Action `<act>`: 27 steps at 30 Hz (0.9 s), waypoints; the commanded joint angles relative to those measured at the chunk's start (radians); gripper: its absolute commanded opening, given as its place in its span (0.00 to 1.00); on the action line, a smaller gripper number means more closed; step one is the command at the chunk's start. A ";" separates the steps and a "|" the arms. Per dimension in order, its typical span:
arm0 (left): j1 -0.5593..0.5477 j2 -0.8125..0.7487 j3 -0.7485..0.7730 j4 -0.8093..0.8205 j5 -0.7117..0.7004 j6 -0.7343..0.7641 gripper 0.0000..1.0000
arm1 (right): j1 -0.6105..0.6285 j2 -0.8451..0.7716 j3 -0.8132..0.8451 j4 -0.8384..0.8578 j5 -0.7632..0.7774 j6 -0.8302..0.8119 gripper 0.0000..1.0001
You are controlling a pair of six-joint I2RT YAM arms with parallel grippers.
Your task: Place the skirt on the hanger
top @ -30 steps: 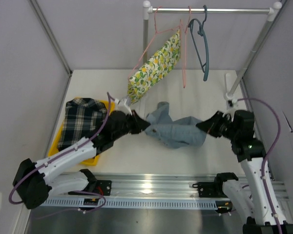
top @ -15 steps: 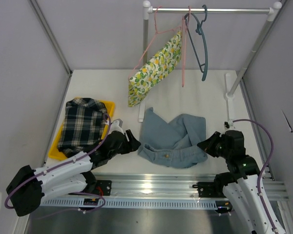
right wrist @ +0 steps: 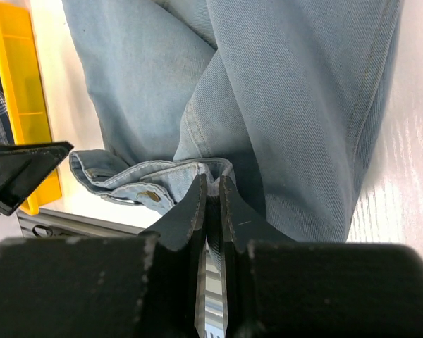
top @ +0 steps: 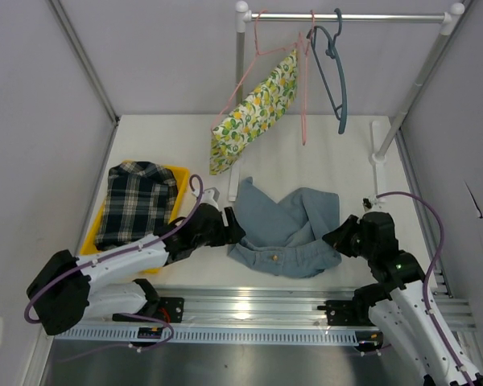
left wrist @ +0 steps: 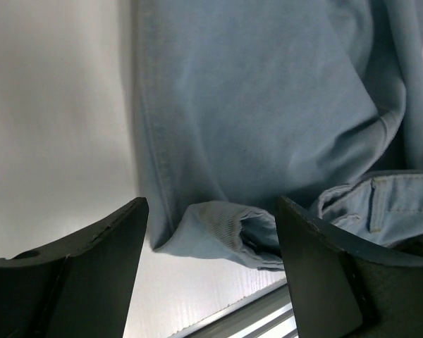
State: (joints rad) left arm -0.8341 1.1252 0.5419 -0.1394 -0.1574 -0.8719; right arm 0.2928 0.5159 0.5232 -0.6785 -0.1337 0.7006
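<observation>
The lemon-print skirt (top: 253, 117) hangs slanted on a thin pink wire hanger (top: 257, 36) hooked over the rail at the back. Both grippers are low at the front, far from it, at a blue denim skirt (top: 286, 229) lying on the table. My left gripper (top: 232, 229) stands open at the skirt's left edge. In the left wrist view a rolled denim fold (left wrist: 225, 229) lies between the spread jaws of that gripper (left wrist: 211, 211), not pinched. My right gripper (top: 332, 236) is shut on the skirt's right edge, with denim (right wrist: 289, 91) pinched between its jaws (right wrist: 211, 184).
A second pink hanger (top: 304, 88) and a thicker blue-grey hanger (top: 336, 80) hang on the same rail (top: 370, 16). A dark plaid shirt (top: 135, 201) lies on a yellow tray (top: 177, 173) at the left. The metal rail of the arm bases (top: 249, 305) runs along the front edge.
The denim skirt, held up between both grippers a second ago, now lies spread on the table. My left gripper let go, opened, drew back, then came back to the skirt's left edge.
</observation>
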 commanded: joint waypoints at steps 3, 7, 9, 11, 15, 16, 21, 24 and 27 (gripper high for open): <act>-0.007 0.033 0.023 0.094 0.114 0.079 0.77 | 0.020 0.015 0.023 0.042 0.039 0.005 0.01; -0.007 0.100 0.050 0.092 0.197 0.106 0.76 | 0.023 0.018 0.023 0.048 0.036 0.002 0.01; -0.010 0.119 0.064 0.075 0.220 0.108 0.75 | 0.025 0.024 0.024 0.050 0.031 0.002 0.01; -0.013 0.130 0.075 0.055 0.237 0.109 0.73 | 0.025 0.027 0.026 0.048 0.026 -0.001 0.01; -0.014 0.119 0.072 0.024 0.242 0.117 0.62 | 0.028 0.026 0.032 0.042 0.031 -0.006 0.01; -0.014 0.113 0.073 0.021 0.245 0.117 0.58 | 0.028 0.026 0.034 0.039 0.035 -0.006 0.01; -0.014 0.088 0.099 -0.012 0.268 0.128 0.17 | 0.028 0.030 0.055 0.031 0.040 -0.012 0.01; -0.008 0.087 0.153 -0.064 0.260 0.146 0.00 | 0.025 0.056 0.090 0.034 0.078 -0.033 0.03; 0.039 0.120 0.278 -0.124 0.257 0.181 0.00 | -0.027 0.174 0.199 0.065 0.085 -0.101 0.00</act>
State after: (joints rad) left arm -0.8349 1.2438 0.6960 -0.2283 0.0917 -0.7368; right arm 0.3065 0.6098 0.5964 -0.6834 -0.0891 0.6720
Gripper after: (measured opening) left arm 0.012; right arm 0.096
